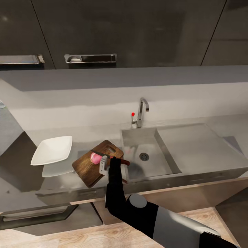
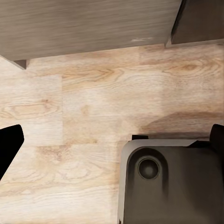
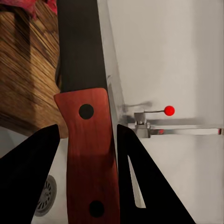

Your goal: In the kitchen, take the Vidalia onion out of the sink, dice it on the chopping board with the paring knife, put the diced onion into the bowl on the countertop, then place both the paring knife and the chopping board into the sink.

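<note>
The dark wooden chopping board (image 1: 90, 172) lies on the countertop (image 1: 193, 144) just left of the sink (image 1: 137, 141). On it sits the pinkish Vidalia onion (image 1: 95, 158), whose edge also shows at the blade's tip (image 3: 25, 5). My right gripper (image 1: 112, 160) (image 3: 88, 128) is shut on the red handle of the paring knife (image 3: 88, 154). Its dark blade (image 1: 99, 153) reaches across the top of the onion. The white bowl (image 1: 53, 150) stands left of the board. My left gripper (image 2: 112, 144) hangs open over the floor, holding nothing.
The chrome tap (image 1: 141, 112) with its red-tipped lever (image 3: 169, 110) rises behind the basin. The round drain (image 1: 144, 157) lies in the basin floor and the flat drainboard (image 1: 203, 148) extends to the right. Dark upper cabinets (image 1: 131, 31) hang above. The robot's base (image 2: 172, 182) rests on wood planks.
</note>
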Robot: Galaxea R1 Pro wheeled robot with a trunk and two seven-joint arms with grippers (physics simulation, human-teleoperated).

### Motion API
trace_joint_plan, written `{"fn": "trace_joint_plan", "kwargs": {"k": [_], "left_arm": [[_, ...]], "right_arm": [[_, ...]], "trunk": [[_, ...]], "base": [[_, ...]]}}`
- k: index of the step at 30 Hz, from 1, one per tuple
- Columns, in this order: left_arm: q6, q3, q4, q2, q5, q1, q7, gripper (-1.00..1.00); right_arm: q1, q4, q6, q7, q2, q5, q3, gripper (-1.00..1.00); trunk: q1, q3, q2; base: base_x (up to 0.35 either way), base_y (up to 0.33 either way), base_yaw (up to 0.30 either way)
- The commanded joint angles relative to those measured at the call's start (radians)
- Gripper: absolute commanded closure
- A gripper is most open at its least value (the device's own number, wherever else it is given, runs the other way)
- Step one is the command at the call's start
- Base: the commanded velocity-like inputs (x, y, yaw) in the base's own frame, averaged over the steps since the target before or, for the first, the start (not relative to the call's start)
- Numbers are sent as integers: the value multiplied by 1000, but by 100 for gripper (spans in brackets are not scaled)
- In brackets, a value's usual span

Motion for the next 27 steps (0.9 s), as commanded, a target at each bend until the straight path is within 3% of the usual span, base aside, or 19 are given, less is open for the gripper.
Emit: {"fn": "trace_joint_plan", "kwargs": {"k": [1,27], "left_arm": [[-1,-9,-3,1,9,1,4,-100],[-1,-9,-2,1,9,1,4,-100]], "right_arm": [[-1,1,0,-6,0,-38,4,100],[-1,1,2,-6,0,-38,4,100]], "trunk": [[1,-2,-2],[1,-2,-2]], "base": [[0,0,0],[0,0,0]]}}
